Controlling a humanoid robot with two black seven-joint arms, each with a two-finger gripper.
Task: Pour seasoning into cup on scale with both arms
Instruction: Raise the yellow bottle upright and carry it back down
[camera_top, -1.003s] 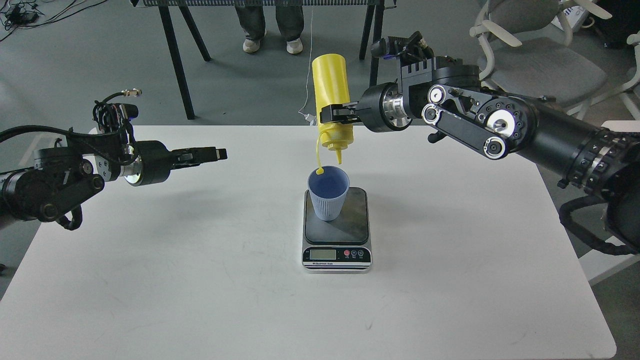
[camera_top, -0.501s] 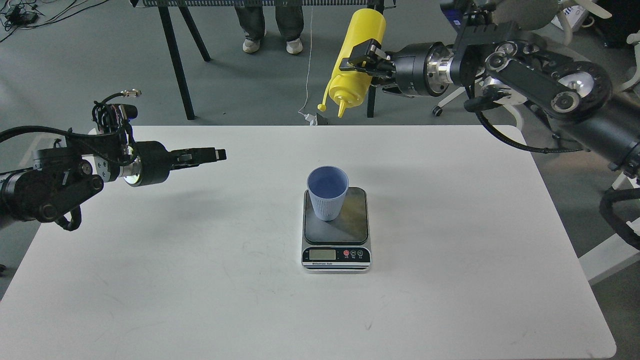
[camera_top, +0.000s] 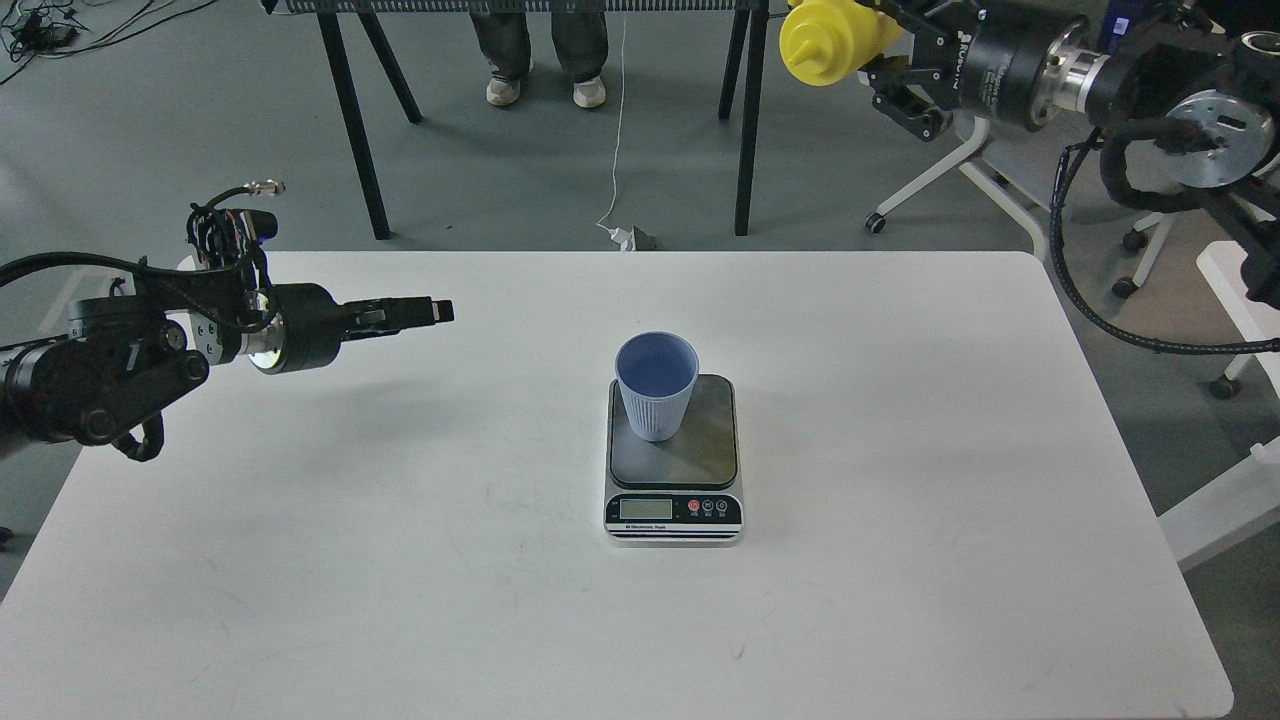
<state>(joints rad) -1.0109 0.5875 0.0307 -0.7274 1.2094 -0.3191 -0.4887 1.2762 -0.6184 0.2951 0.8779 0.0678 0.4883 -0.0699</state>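
Note:
The light blue ribbed cup stands upright on the back left of the dark platform of the scale, near the table's middle. The yellow seasoning bottle is high at the top right, past the table's far edge, its nozzle end turned towards me. My right gripper is shut on the bottle's body, well above and right of the cup. My left gripper hovers over the table's left side, pointing right, far from the cup; its fingers lie together with nothing between them.
The white table carries only the scale and cup. Behind the far edge are black stand legs, a person's feet, a white cable and office chairs.
My right arm has swung the seasoning bottle from nozzle-down over the cup up and to the right, clear of the table. The left arm, cup and scale have not moved.

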